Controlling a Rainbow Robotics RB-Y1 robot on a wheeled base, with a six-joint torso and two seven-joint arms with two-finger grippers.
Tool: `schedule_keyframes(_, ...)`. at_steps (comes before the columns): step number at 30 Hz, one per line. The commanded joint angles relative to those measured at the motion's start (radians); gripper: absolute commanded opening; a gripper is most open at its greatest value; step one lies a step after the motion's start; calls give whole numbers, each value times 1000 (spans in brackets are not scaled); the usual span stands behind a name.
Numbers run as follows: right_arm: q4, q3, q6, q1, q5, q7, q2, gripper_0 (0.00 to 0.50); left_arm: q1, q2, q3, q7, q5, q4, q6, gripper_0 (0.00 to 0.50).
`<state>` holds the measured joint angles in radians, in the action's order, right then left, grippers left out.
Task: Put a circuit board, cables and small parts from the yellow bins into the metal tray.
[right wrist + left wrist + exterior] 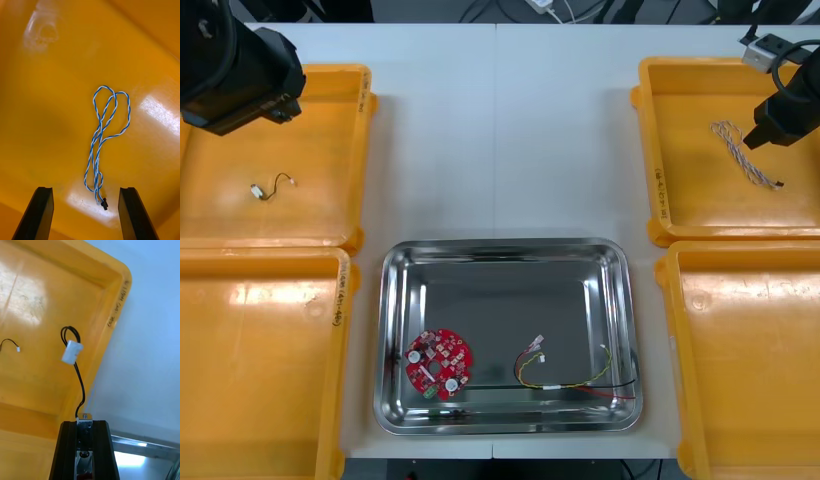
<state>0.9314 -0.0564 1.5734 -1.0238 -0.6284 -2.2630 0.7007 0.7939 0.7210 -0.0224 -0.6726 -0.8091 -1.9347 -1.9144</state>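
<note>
Left wrist view: the left gripper (84, 422) is closed, pinching one end of a black cable (81, 384). At the front view's upper right, the right gripper (85, 189) hangs spread wide above the blue and white cable (100, 127).

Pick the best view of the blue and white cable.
Right wrist view: the whole twisted blue and white cable, under the open right gripper. Front view has it beside that gripper; left wrist view faces another yellow bin.

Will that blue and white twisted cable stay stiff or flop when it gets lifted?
Probably floppy: the blue and white cable lies in loose loops in the yellow bin under the open right gripper. The black cable dangling from the shut left gripper hints the same. The blue one looks thin, so likely light.
</note>
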Motion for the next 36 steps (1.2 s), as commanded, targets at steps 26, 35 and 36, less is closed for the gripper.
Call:
schedule_keyframes(26, -335, -23, -296, -104, 22, -170, -53, 500, -62, -57, 538, 93, -21, -240, -6, 0)
schedule_keyframes(35, -335, -23, -296, -102, 36, -167, -69, 500, -174, -167, 572, 62, 142, -276, -6, 0)
schedule_keyframes(36, -335, -23, -296, -102, 36, -165, -70, 500, -179, -176, 595, 61, 169, -274, -6, 0)
